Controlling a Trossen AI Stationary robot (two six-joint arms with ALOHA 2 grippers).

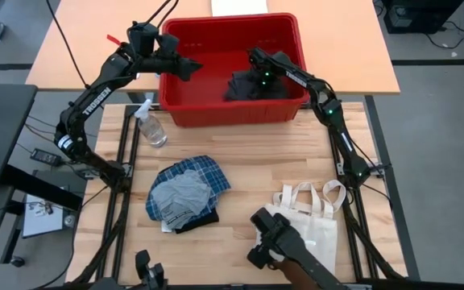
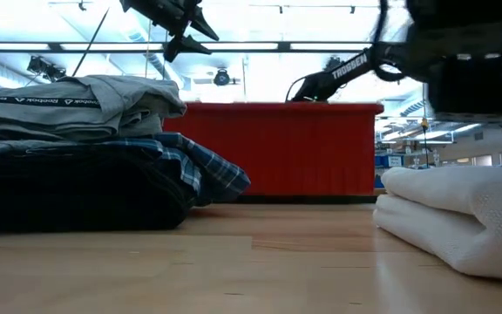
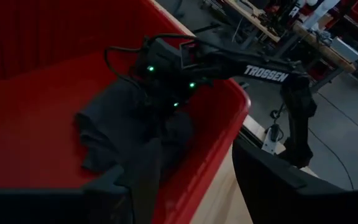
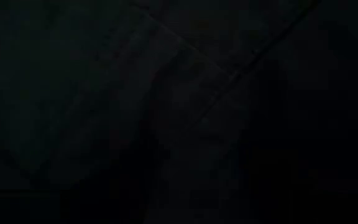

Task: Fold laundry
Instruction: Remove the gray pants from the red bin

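Note:
A dark grey garment (image 1: 252, 87) lies crumpled on the floor of the red bin (image 1: 216, 113), at its right end. My right gripper (image 1: 258, 79) points down onto this garment (image 3: 123, 124), and the right wrist view shows only dark cloth close up. My left gripper (image 1: 188, 66) hangs open above the bin's left end, holding nothing (image 3: 179, 163). On the table, the light grey garment (image 1: 180, 195) rests on the blue-and-white plaid one (image 1: 204, 171), with the black one (image 1: 196, 221) underneath.
A clear spray bottle (image 1: 151, 125) stands left of the bin. The cream tote bag (image 1: 308, 217) lies folded at the near right. A dark device (image 1: 268, 238) sits at the near edge. Bare wood shows between the bin and the pile.

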